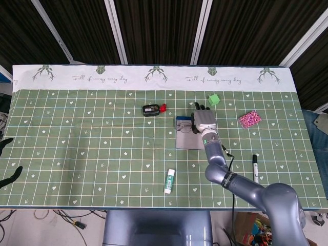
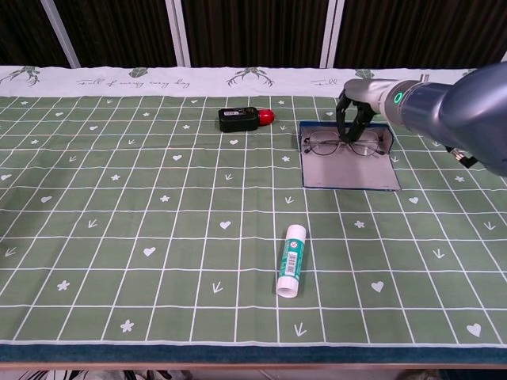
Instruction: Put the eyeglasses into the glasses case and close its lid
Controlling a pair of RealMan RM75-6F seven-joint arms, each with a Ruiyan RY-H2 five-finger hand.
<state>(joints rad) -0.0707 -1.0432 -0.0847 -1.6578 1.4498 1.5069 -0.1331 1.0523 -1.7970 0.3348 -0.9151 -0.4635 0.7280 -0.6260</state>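
One pair of eyeglasses (image 2: 342, 145) is lying in the far part of the open glasses case (image 2: 348, 170), which is resting flat on the green checked cloth of the desk (image 2: 158, 198). The right robot hand (image 2: 354, 113) is reaching down over the far edge of the glasses case, its dark fingers (image 2: 346, 127) curling around the bridge of the eyeglasses and touching the frame; whether they are actually pinching it cannot be told from either view. In the head view the same right robot hand (image 1: 203, 121) is covering the far right part of the glasses case (image 1: 187, 140), with the eyeglasses (image 1: 183, 126) showing just to its left.

To the left of the glasses case, a small black device (image 2: 238, 119) with a red piece (image 2: 266, 116) touching its right end is sitting near the same far row of the cloth. On the near side of the glasses case, well apart from it, a white tube with a green label (image 2: 291, 260) is lying on its side. Beyond the glasses case a small green cube (image 1: 213, 99) is standing, and to the right of the glasses case a pink speckled object (image 1: 249, 119) is lying. A marker pen (image 1: 255, 168) is lying to the right and nearer than the glasses case. The left robot hand (image 1: 7, 163) is showing only as dark fingertips at the far left edge of the head view, held apart and holding nothing.
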